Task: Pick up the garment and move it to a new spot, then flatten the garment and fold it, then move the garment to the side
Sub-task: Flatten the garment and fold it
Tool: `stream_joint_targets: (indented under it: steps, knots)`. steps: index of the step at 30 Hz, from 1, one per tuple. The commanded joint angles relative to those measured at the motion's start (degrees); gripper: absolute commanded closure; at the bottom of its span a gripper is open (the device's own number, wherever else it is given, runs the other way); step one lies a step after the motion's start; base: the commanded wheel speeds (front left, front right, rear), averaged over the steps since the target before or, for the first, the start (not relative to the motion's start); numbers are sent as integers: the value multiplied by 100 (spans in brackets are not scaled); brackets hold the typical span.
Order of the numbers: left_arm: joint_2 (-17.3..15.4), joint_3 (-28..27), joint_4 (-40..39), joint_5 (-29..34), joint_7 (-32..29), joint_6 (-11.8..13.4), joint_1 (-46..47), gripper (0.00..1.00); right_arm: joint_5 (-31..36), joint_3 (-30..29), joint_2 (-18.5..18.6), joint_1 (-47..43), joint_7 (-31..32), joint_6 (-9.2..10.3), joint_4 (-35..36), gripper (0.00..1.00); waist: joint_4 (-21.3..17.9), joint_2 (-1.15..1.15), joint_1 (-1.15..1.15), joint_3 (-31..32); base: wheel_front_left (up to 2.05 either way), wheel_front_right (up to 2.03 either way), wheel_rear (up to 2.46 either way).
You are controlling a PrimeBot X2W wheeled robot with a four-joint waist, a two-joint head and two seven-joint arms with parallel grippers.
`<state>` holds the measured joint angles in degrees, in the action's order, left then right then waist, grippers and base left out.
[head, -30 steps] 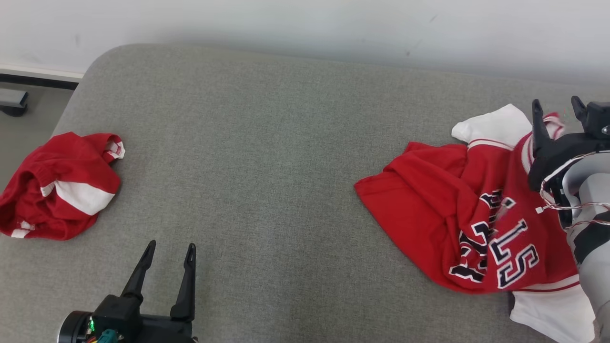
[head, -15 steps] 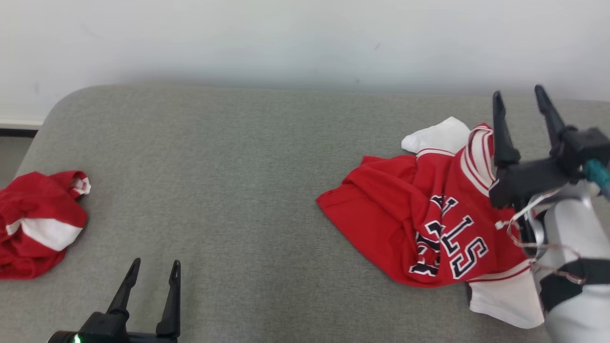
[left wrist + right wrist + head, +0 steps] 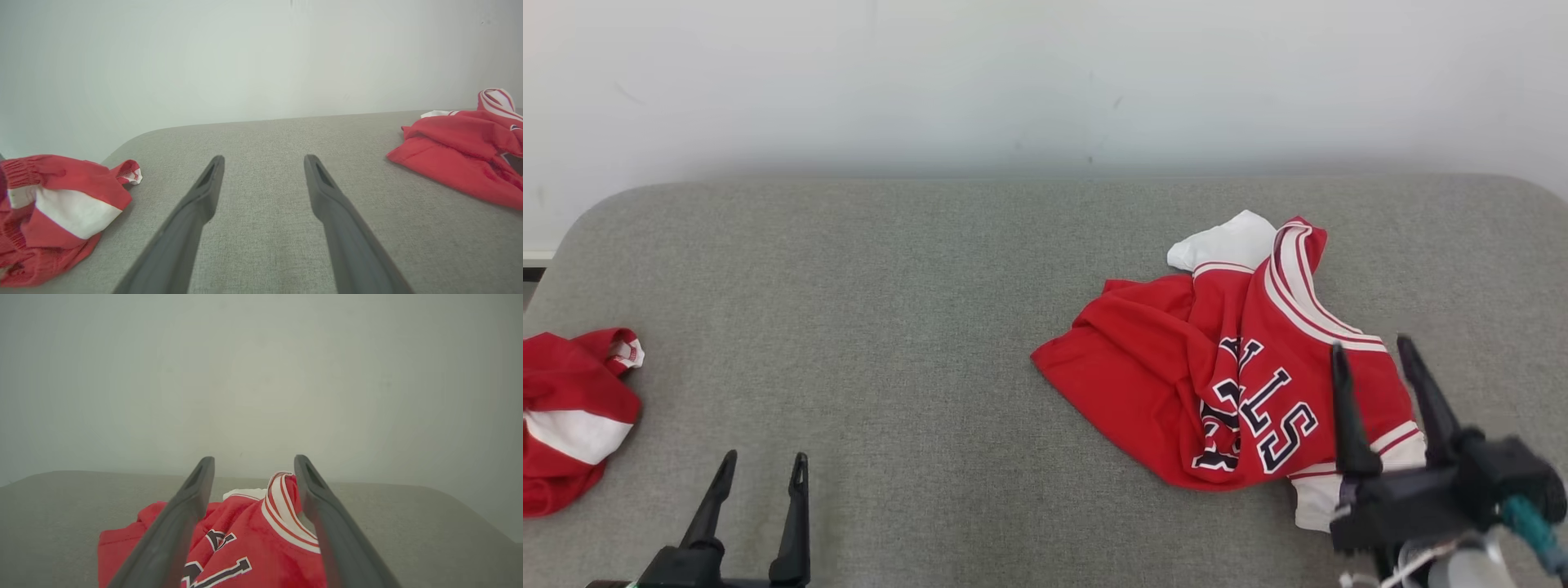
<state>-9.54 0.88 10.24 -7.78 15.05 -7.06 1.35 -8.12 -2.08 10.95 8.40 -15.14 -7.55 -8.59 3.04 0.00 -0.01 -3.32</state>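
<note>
Since the jersey (image 3: 1160, 384) lies crumpled & unheld, right hand (image 3: 1370, 343) hangs wide open, empty, at its near edge, prob. to flatten; left hand (image 3: 765, 455) open, empty too.

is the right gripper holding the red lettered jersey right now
No, the right gripper stands open over the crumpled red jersey with dark lettering, fingers spread with no cloth pinched between them.
</note>
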Motion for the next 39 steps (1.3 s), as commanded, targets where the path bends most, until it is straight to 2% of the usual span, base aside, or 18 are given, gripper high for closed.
stream_joint_targets:
  steps: [1, 8, 12, 17, 22, 29, 34, 39]
  knots:
    - [2, -38, -44, 37, 19, 12, -56, 0, 30, -35, -112, -181, 0, 13, 69, 0, 10, 0, 1, -1, 0, 0, 0]
    - [0, -196, -108, 99, 19, 24, -127, 0, 184, -251, -552, -893, -1, 14, 199, 0, -16, 0, 1, -41, 0, 0, 0]
    - [-138, -241, -126, 96, 20, 2, 69, 0, 215, -186, -649, -830, -1, 13, 249, 0, -178, 0, 1, -128, 0, 0, 0]
    - [-374, -13, -149, 79, 19, -35, 529, 0, 208, -112, -699, -630, -1, 14, 265, 0, -478, 0, 1, -308, 0, 0, 0]
    - [-508, 517, 131, -132, 19, -34, 1320, 0, 218, -85, -743, -538, -1, 13, 238, 0, -780, 0, 1, -575, 0, 0, 0]
    - [-613, 1488, 1013, -527, 19, -38, 2366, 0, 248, -65, -779, -414, -1, 13, 236, 0, -1199, 0, 1, -931, 0, 0, 0]
    - [-717, 2117, 1813, -843, 20, -32, 2934, 0, 269, -46, -794, -342, -1, 13, 225, 0, -1441, 0, 1, -1065, 0, 0, 0]
    - [-778, 2487, 2394, -1125, 19, -33, 3190, 0, 246, -8, -803, -311, -1, 13, 189, 0, -1586, 0, 1, -1108, 0, 0, 0]
